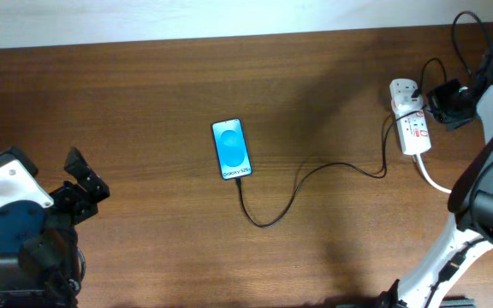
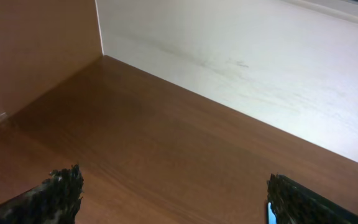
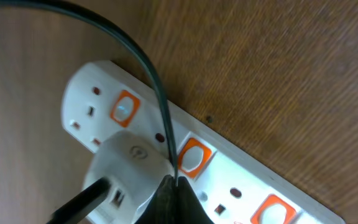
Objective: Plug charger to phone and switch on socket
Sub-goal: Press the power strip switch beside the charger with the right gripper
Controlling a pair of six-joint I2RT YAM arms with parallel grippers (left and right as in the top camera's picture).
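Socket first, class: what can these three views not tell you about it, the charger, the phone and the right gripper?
- Socket, right wrist view: switch positions unclear; the white plug covers part, and the bottom edge cuts off the rest.
- Charger tip at the phone, overhead: too small to tell whether it is seated.
- Right gripper, overhead: too small to judge open or shut.
- Left wrist view: the phone is only a sliver at the bottom edge.

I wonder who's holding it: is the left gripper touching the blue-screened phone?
Apart. The overhead view shows bare brown wooden table between the left gripper and the slim black blue-screened phone.
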